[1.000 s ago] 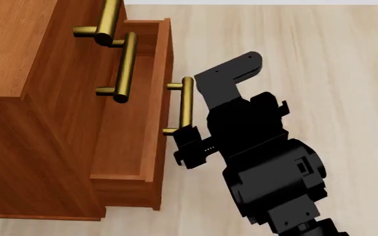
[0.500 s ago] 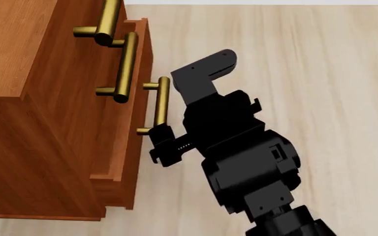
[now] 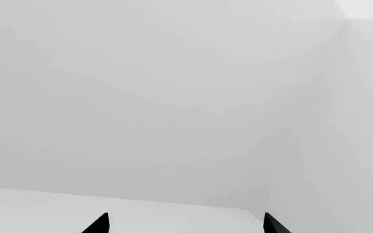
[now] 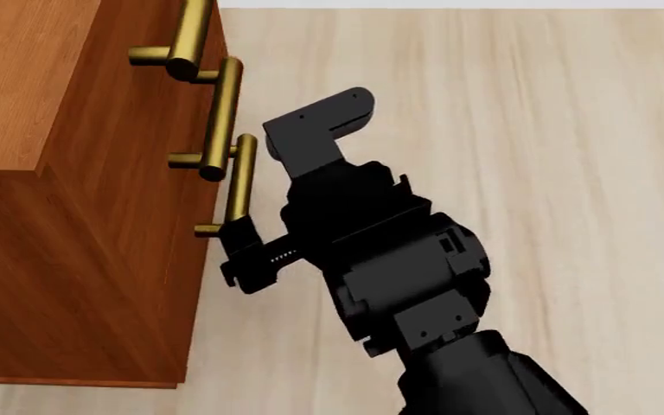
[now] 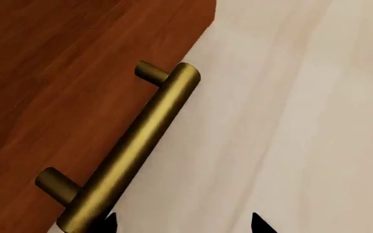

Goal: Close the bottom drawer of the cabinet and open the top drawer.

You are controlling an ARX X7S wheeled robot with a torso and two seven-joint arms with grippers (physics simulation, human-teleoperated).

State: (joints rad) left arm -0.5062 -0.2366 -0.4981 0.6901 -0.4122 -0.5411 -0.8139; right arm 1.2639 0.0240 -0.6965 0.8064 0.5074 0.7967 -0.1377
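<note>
The reddish-brown cabinet (image 4: 67, 259) fills the left of the head view. The bottom drawer (image 5: 57, 73) sits pushed in, its front about level with the fronts above. My right gripper (image 4: 249, 255) is open and pressed against the drawer's brass handle (image 4: 238, 177). In the right wrist view that handle (image 5: 134, 145) lies beside one fingertip, not between the two. The top drawer (image 4: 101, 95) is shut, and its handle (image 4: 188, 35) juts out at the top edge. My left gripper (image 3: 185, 224) is open, facing a blank white wall, and is out of the head view.
The middle drawer's brass handle (image 4: 222, 112) sticks out just above the bottom one, close to my right wrist. Pale wood floor (image 4: 539, 130) spreads to the right of the cabinet.
The bottom drawer has slid from well open to fully in. My right arm moved left with it, staying against the handle.
</note>
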